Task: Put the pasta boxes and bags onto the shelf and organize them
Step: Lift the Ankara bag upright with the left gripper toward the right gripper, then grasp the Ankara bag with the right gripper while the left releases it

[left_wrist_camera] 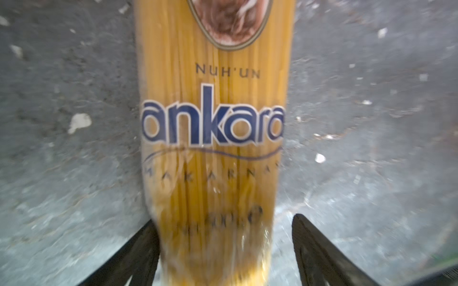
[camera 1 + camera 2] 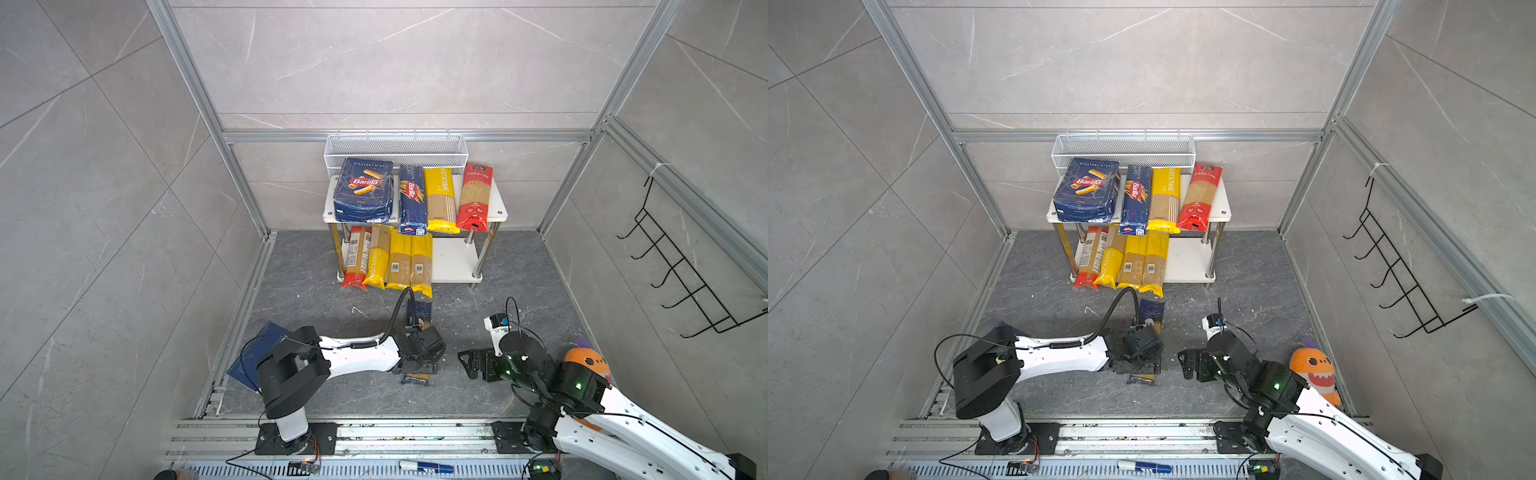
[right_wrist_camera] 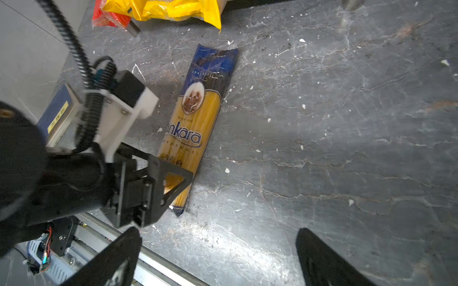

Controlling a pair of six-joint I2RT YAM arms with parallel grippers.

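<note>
Ankara bag [image 2: 419, 309] seems the last one off the shelf [image 2: 498, 210]; it lies flat on the floor [image 2: 498, 299] near the shelf's front.

Top views: upper tier has wide Barilla box [image 2: 363, 191], narrow Barilla box [image 2: 412, 199], top yellow bag [image 2: 440, 195] and top red bag [image 2: 473, 195]. Lower tier has lower red bag [image 2: 356, 257] + 3 lower yellow bags [image 2: 399, 262], ends overhanging. Wire basket [image 2: 395, 149] looks empty.

L wrist: left gripper [image 1: 223, 222] jaws apart, astride the bag's end, not clamped.

R wrist: right gripper [image 3: 218, 232] spread wide, holding nothing.
</note>
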